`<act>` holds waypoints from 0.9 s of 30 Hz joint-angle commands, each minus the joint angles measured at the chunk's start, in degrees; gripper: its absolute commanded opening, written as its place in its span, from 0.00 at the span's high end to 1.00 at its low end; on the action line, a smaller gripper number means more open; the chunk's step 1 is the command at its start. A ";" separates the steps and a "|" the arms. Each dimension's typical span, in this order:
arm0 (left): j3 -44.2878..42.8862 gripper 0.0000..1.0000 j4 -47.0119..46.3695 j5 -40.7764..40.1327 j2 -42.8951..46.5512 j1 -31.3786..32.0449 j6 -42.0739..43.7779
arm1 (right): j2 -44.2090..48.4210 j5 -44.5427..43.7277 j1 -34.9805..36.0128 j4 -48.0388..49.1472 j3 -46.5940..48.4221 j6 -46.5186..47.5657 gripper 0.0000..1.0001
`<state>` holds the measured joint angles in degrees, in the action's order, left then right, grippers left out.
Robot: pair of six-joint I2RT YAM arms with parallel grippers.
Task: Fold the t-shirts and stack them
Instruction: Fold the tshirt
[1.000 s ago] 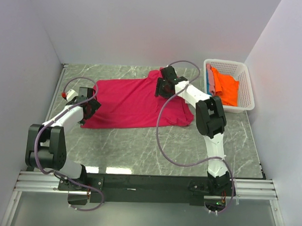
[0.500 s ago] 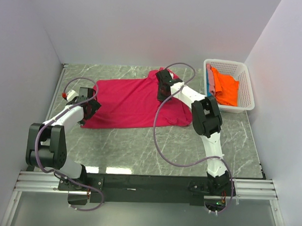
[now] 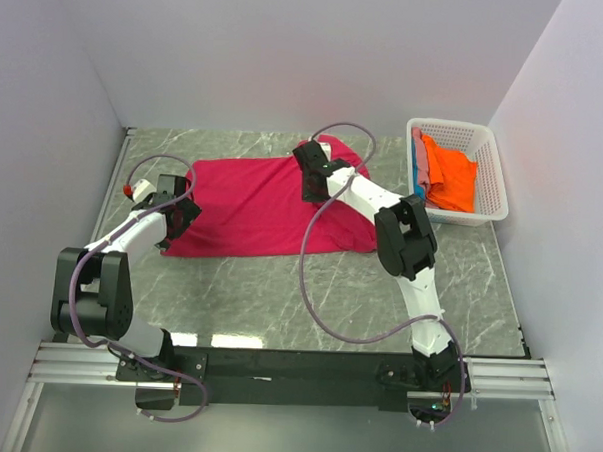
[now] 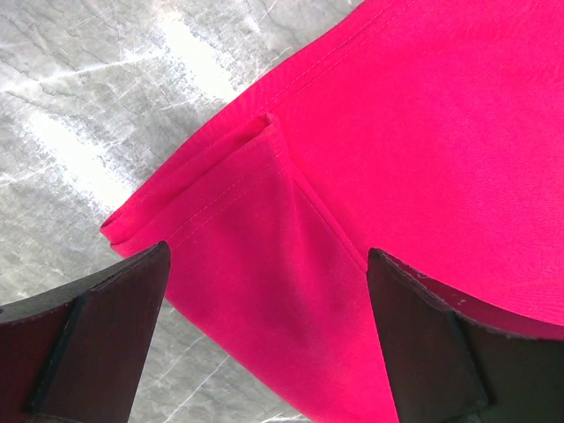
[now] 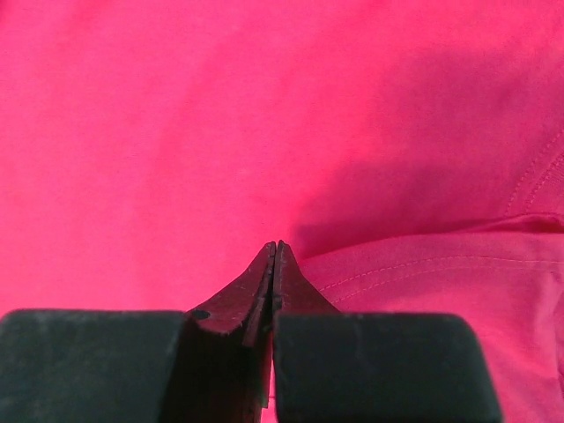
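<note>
Seen from above, the right gripper point(image 3: 312, 179) has slid leftward from a second ago and now sits over the upper middle of the crimson-pink t-shirt point(image 3: 247, 204). The shirt lies spread across the centre of the marble table point(image 3: 259, 284). The left gripper point(image 3: 177, 213) has not shifted from the shirt's left edge. At upper right, the white lattice basket point(image 3: 489, 164) holds the bright orange t-shirt point(image 3: 450, 174), with the blue-teal t-shirt point(image 3: 421, 173) a thin strip along its left side.

In the left wrist view, the left gripper's fingers point(image 4: 88, 352) stand wide apart with nothing held. A hemmed corner of crimson-pink cloth lies between them on the marble.

In the right wrist view, the right gripper's fingers point(image 5: 238, 300) are pinched together, and a fold of crimson-pink cloth runs up to their tips.
</note>
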<state>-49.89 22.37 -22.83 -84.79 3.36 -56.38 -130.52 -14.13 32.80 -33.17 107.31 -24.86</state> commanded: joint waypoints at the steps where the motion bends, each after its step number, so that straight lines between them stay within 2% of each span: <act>1: -0.47 0.01 0.66 -1.34 2.09 0.07 0.66 | 3.35 -3.53 1.13 0.21 3.87 1.22 1.00; 14: -0.56 0.01 0.92 -1.69 1.65 0.07 0.75 | -2.54 -1.34 2.89 2.85 9.49 2.71 0.98; 17: -0.65 0.01 0.92 -1.52 1.47 0.16 0.92 | -3.43 0.15 2.80 1.53 11.08 2.89 0.70; 18: -0.65 0.01 0.83 -1.52 1.47 0.16 0.83 | -3.34 0.68 2.89 1.27 10.99 2.89 0.54; 21: -0.65 0.01 0.66 -1.34 1.21 0.16 1.18 | 0.07 2.25 2.54 1.26 9.33 2.80 0.43; 27: -0.91 0.01 0.66 -1.69 0.24 0.16 1.27 | 9.65 6.04 -2.38 4.95 -0.42 1.40 0.41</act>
<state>-49.89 23.03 -23.05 -84.82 3.36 -56.18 -129.08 -9.89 34.00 -30.94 110.19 -22.72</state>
